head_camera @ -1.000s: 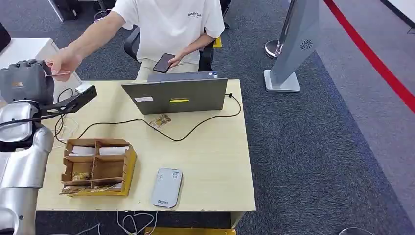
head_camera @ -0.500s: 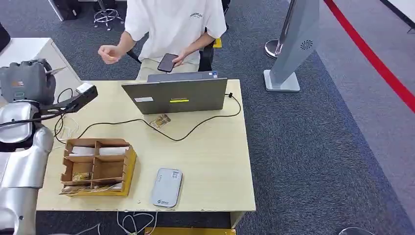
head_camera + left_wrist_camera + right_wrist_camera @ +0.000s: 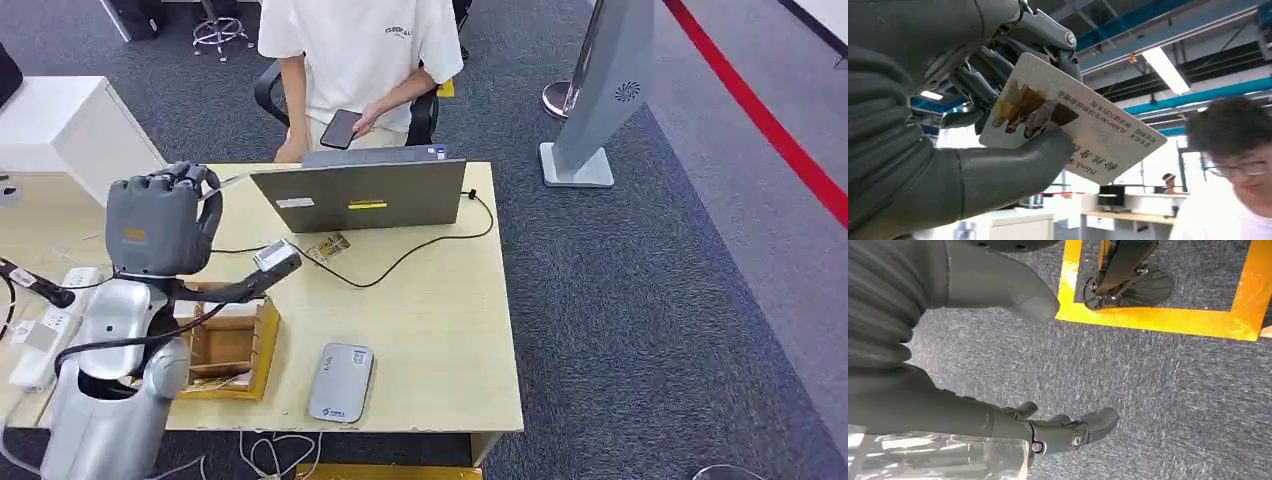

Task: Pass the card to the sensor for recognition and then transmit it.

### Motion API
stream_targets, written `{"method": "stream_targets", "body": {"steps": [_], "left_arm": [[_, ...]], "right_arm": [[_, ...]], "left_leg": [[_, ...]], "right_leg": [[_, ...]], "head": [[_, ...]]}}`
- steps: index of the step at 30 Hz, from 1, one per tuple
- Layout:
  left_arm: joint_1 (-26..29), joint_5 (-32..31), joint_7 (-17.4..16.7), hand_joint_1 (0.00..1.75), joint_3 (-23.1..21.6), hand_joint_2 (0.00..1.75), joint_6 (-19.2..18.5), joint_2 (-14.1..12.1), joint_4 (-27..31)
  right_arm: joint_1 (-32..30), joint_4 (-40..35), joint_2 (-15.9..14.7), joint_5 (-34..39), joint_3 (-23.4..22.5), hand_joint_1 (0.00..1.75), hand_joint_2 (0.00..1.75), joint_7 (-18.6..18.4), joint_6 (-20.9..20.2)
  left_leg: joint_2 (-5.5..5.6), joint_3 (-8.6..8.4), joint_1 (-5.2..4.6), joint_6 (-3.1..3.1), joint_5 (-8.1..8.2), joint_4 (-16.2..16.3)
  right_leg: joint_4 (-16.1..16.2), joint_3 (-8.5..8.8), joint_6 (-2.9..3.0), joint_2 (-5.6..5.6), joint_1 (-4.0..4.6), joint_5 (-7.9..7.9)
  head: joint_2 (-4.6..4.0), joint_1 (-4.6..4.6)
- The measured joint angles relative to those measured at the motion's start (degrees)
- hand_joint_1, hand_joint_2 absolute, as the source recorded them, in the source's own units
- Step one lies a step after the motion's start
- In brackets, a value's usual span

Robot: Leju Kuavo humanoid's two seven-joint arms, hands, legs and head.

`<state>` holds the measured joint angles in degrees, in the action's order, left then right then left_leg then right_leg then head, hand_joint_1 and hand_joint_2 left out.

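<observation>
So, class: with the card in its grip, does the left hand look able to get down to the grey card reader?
Probably yes: the left hand holds the card, and bare table surrounds the card reader.

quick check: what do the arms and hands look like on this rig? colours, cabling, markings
The left arm is silver with rounded, glossy segments; black cables loop along it. The left hand has a grey cover with a small orange marking on its back, a thick grey thumb and darker metal fingers with visible pins. The right hand has the same ribbed grey cover, grey thumb and dark fingers.
</observation>
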<state>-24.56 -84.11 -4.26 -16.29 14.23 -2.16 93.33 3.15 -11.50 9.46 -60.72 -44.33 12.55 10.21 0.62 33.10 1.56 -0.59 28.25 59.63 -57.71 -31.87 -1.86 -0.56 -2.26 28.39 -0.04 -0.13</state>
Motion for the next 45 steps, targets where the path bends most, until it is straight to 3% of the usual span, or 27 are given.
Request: {"method": "stream_targets", "body": {"steps": [11, 15, 25, 45], "left_arm": [[5.71, -0.81, 0.24, 1.75, -4.39, 1.75, 1.90, 1.44, 2.51], [7.66, -1.33, 0.61, 1.75, -4.70, 1.75, 4.66, 2.29, -0.18], [11.08, -2.64, 1.95, 1.75, -5.13, 1.75, 7.06, 4.41, -6.73], [13.15, -3.15, 3.19, 1.75, -6.97, 1.75, 7.32, 5.81, -10.34]], "right_arm": [[-0.16, 0.02, 0.46, -0.99, 0.00, 0.00, 1.75, 0.17, 0.11], [-0.16, 0.02, 0.72, -1.51, 0.00, 0.00, 1.75, -0.31, 0.13], [-0.18, 0.04, 0.81, -2.29, 0.00, 0.00, 1.75, -0.46, 0.13], [-0.21, 0.07, 1.16, -2.45, 0.00, 0.00, 1.75, -0.53, 0.35]], "left_leg": [[-0.01, 0.00, 0.00, 0.01, -0.01, 0.00], [-0.02, 0.00, 0.00, 0.01, -0.01, 0.00], [-0.01, 0.00, 0.00, 0.01, -0.01, 0.00], [-0.01, 0.01, 0.00, 0.01, 0.00, 0.00]], "right_leg": [[0.00, 0.00, 0.00, -0.02, 0.00, 0.00], [0.00, -0.01, 0.00, -0.02, 0.00, 0.00], [0.00, 0.00, 0.00, -0.02, 0.00, 0.00], [0.00, 0.00, 0.00, -0.01, 0.00, 0.00]], "head": [[0.00, -0.02], [0.00, -0.04], [0.00, -0.04], [0.00, -0.04]]}}
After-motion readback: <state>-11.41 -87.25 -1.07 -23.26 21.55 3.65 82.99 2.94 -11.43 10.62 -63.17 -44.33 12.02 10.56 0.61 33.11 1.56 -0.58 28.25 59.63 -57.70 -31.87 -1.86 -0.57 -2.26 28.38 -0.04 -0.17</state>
